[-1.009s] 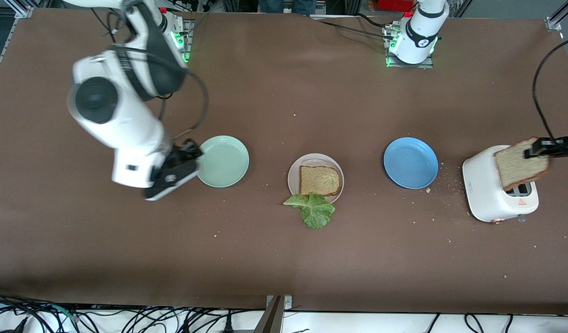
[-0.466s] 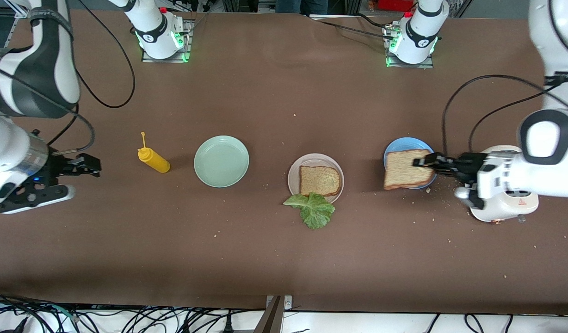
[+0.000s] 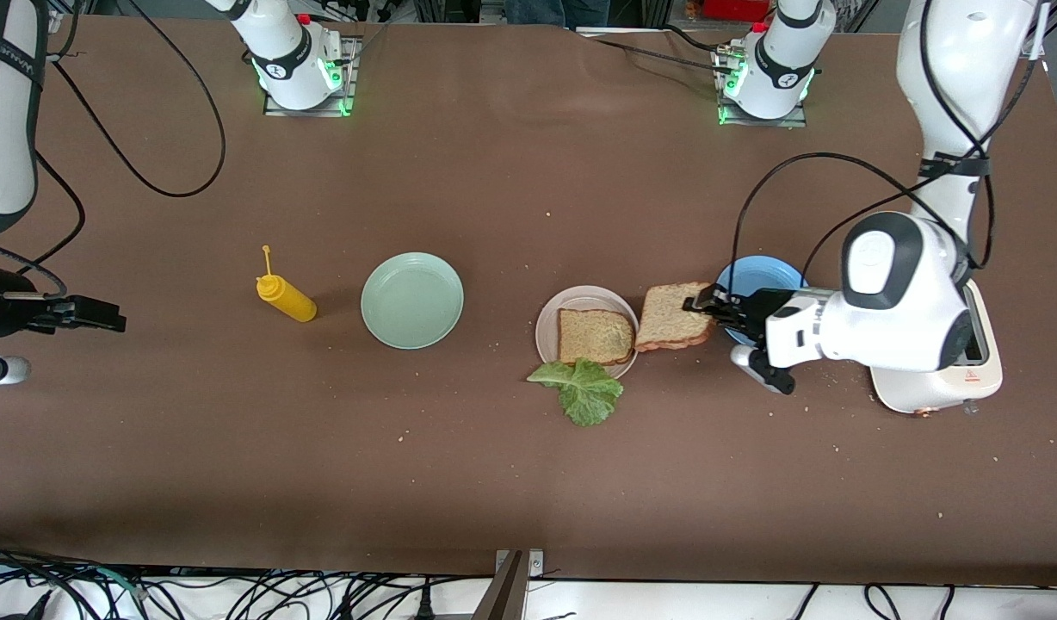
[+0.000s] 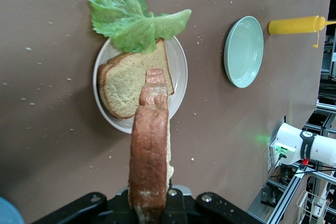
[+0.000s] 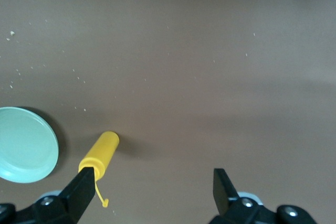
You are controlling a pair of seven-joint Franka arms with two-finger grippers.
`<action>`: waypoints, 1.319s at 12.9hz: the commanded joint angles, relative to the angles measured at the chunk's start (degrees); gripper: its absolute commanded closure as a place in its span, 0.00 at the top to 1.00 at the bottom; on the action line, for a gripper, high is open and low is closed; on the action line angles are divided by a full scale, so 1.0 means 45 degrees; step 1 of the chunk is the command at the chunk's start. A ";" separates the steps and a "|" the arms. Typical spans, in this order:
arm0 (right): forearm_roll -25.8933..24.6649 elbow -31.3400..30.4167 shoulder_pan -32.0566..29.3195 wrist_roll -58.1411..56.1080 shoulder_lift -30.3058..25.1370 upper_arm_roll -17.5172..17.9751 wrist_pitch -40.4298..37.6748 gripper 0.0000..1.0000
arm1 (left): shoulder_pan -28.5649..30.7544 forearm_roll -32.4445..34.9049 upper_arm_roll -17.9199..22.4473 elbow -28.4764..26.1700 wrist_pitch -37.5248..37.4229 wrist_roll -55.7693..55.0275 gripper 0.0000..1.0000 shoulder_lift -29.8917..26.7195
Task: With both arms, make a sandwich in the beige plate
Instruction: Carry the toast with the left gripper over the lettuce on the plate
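The front view takes in the whole brown table (image 3: 494, 482) at once: three plates in a row, a white toaster (image 3: 980, 379) at the left arm's end and a yellow squeeze bottle (image 3: 285, 297) standing toward the right arm's end. Only the left wrist view shows how thin the carried toast slice (image 3: 673, 316) looks edge-on, and how it hangs above the table just beside the beige plate (image 3: 548, 331). Only the right wrist view shows the right pincer's (image 5: 155, 190) fingers clearly, standing wide apart with nothing between them, above bare table near the bottle and the mint-green plate (image 3: 412, 300).

The beige plate, in the middle of the row, holds one toast slice (image 3: 594, 336) lying flat. A ruffled lettuce leaf (image 3: 583, 389) lies mostly on the table, nearer to the front camera than that slice, with its edge overlapping the plate's rim. The mint-green plate has nothing on it. The blue plate (image 3: 757, 274), toward the left arm's end, is partly covered by the left arm, and what shows of it is bare.

The left pincer (image 3: 707, 307) is pressed together on the second toast slice, pinching it by one edge over the table between the blue plate and the beige plate.

Counted: two toast slices, one lettuce leaf, three plates, one bottle, one toaster.
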 commanded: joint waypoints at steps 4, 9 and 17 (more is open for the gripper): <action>0.0274 -0.0392 0.0184 0.0396 -0.0376 -0.0200 -0.0060 1.00 | -0.0693 -0.0729 0.0158 0.0381 0.0630 -0.0257 0.00 0.1035; 0.0333 -0.0392 0.0359 0.2440 -0.0415 0.0130 0.0076 0.99 | -0.0303 -0.4167 0.0197 0.0147 0.1255 -0.0277 0.00 0.1115; 0.1309 -0.0333 0.0399 0.3990 -0.0630 0.0229 -0.0119 1.00 | -0.0713 -0.4188 0.0217 -0.0146 0.1294 -0.0823 0.00 0.2014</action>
